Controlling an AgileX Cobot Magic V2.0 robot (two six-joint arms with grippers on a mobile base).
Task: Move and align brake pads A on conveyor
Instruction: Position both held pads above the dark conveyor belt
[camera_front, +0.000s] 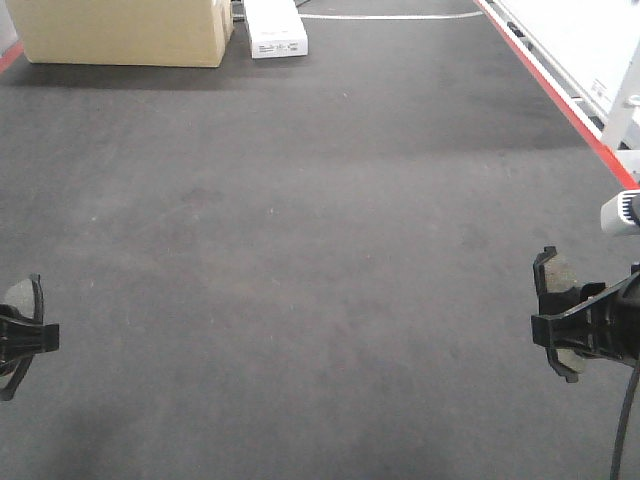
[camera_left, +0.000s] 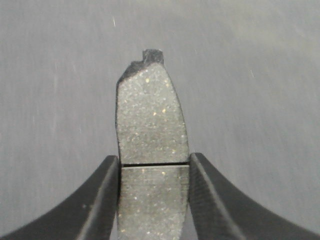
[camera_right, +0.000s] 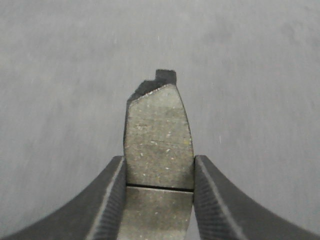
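Each gripper holds one brake pad above the dark charcoal conveyor (camera_front: 300, 230). My left gripper (camera_left: 154, 165) is shut on a gritty grey-brown brake pad (camera_left: 150, 115), clamped at its centre groove. In the front view that left gripper (camera_front: 22, 338) sits at the far left edge with its brake pad (camera_front: 18, 295) partly cut off. My right gripper (camera_right: 160, 170) is shut on a second brake pad (camera_right: 159, 135), its groove level with the fingers. At the right edge of the front view, the right gripper (camera_front: 570, 325) holds its brake pad (camera_front: 555, 280) with the pad's length running up and down.
A cardboard box (camera_front: 125, 30) and a white box (camera_front: 275, 28) stand at the belt's far end. A red edge strip (camera_front: 560, 100) runs along the conveyor's right side, with a white frame (camera_front: 590, 50) beyond it. A white cable (camera_front: 390, 16) lies across the far end.
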